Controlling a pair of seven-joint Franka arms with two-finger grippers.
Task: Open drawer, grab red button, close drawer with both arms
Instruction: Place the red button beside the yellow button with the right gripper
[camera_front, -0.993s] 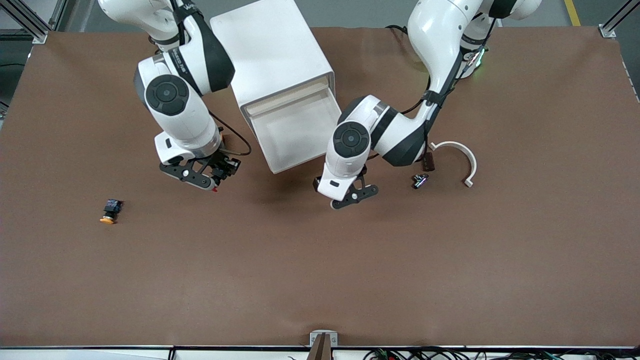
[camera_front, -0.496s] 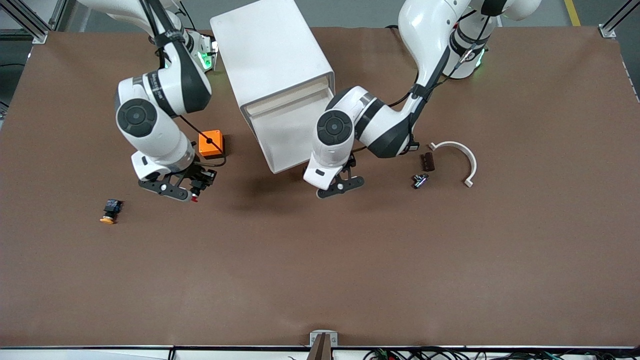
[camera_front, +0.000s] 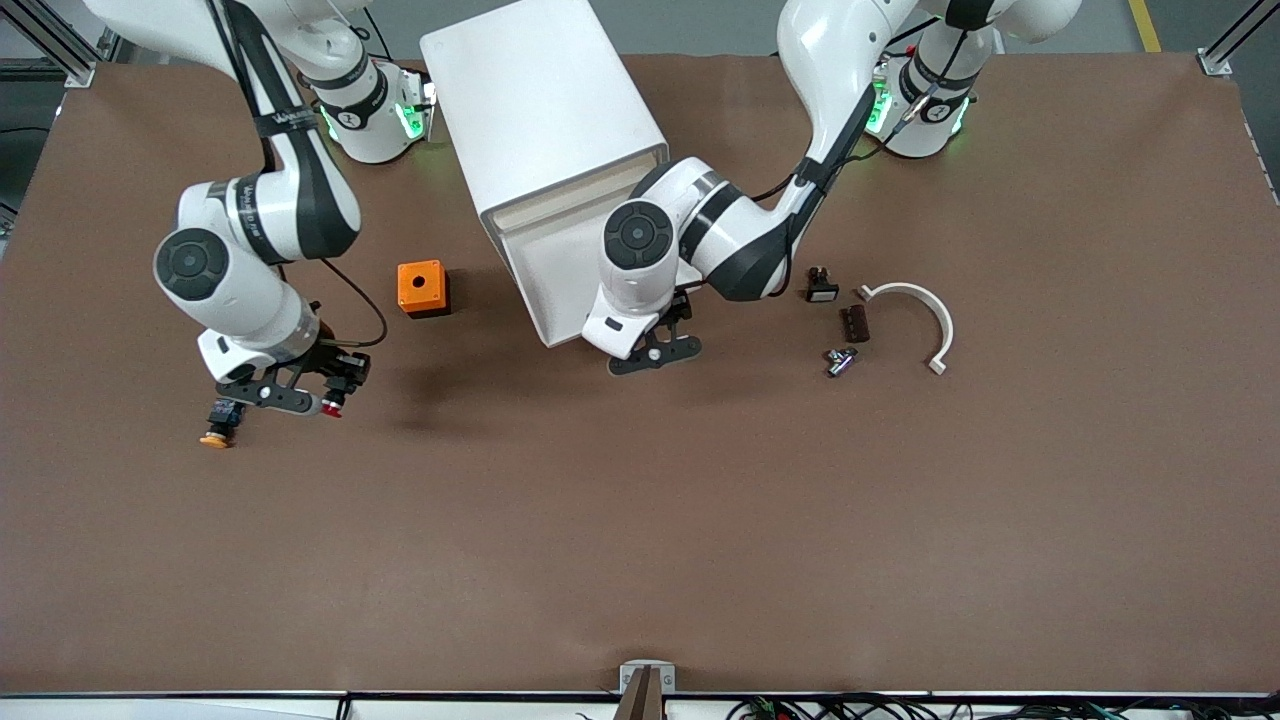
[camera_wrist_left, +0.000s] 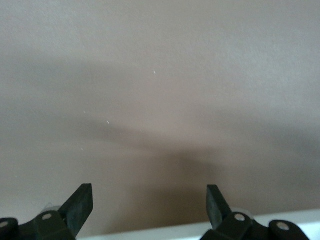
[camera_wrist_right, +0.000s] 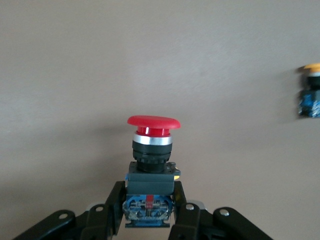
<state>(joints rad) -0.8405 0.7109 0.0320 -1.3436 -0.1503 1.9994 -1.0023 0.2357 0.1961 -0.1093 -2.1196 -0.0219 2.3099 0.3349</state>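
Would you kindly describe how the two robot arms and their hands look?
Both arms are glossy white jointed shells with black joint discs and bands; thin black cables trail along them, and green lights glow at the bases. The left hand and the right hand are black two-finger linkages.

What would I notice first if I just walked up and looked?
Probably the red-capped button pinched in the right gripper, held over the table beside an orange-yellow-capped button lying there. Next, the white cabinet in the middle with its bottom drawer pulled out, and the left gripper, fingers spread wide, right at the drawer's front. A bright orange cube sits beside the cabinet, toward the right arm's end.
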